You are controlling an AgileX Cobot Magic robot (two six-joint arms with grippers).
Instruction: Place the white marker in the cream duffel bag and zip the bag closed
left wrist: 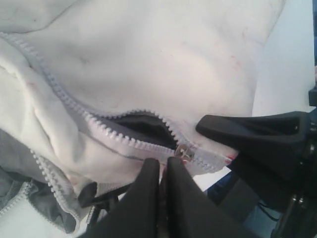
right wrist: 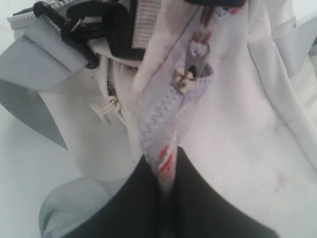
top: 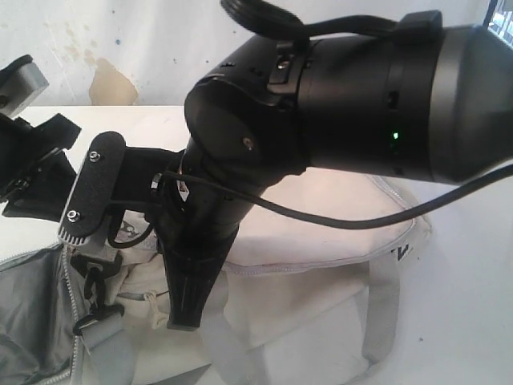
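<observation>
Left end effector (left wrist: 163, 166) is closed just below the slider (left wrist: 184, 151), apparently on the zipper pull (right wrist: 200, 49). Right end effector (right wrist: 166, 166) is clamped on the cream duffel bag (left wrist: 163, 59) at the zipper's end tape. The white marker shows in none of the 3 views; you can't confirm it's inside. Risks: the pull slips from the pads if you drag off the tooth line, loose fabric at the open gap (left wrist: 143, 126) jams the slider, or the right grip drops the tape and tension goes. The 2 end effectors nearly touch, so you only have room away from the right one. Watch the buckle (right wrist: 84, 29) beside it.
</observation>
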